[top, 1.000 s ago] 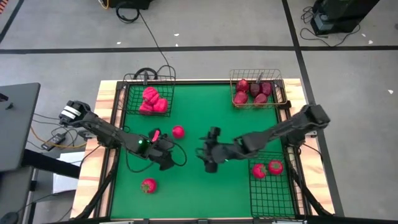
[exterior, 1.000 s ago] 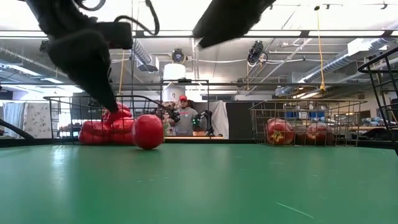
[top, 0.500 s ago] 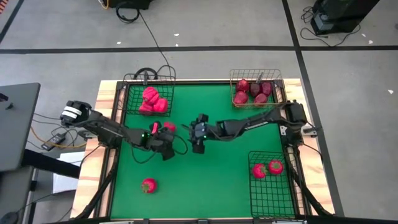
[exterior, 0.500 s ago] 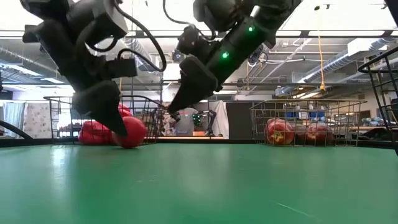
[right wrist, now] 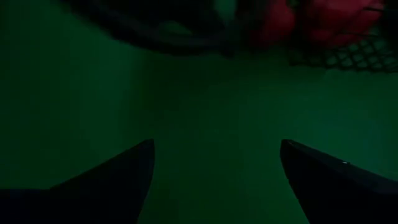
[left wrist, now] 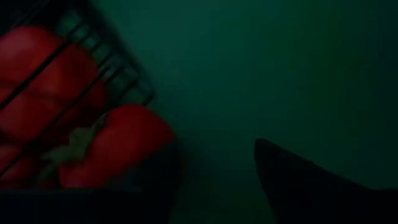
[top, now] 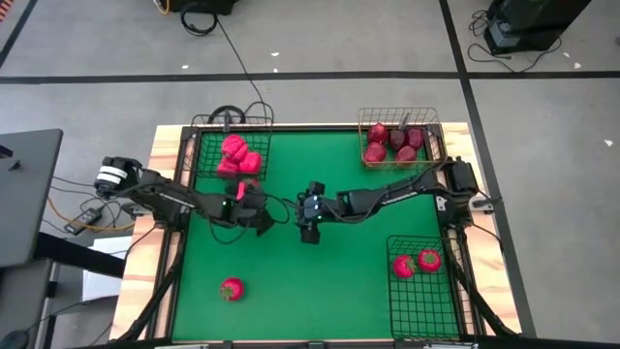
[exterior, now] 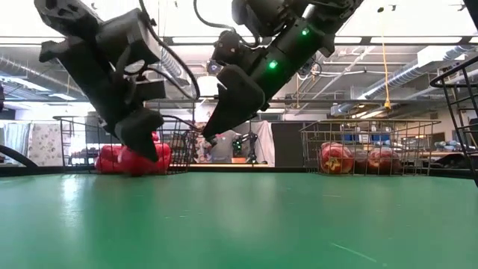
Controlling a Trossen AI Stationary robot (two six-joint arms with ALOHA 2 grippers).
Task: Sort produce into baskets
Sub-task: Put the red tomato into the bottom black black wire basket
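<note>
A red pepper [left wrist: 115,146] is seen outside the fingers of the left claw [top: 254,206], just beside the squarish black basket [top: 205,155] holding the other peppers [top: 235,155]. The right claw [top: 309,221] is held wide and empty above the green counter [top: 329,281], near the left claw. One tomato [top: 231,288] lies unsorted, well apart from the long basket [top: 426,301].

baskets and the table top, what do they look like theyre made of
Baskets: thin wire mesh, see-through grid. Two black ones look painted or coated; the gold one has a metallic sheen. Table top: green, matte, maybe felt or a mat; its edge looks like pale bare wood.
</note>
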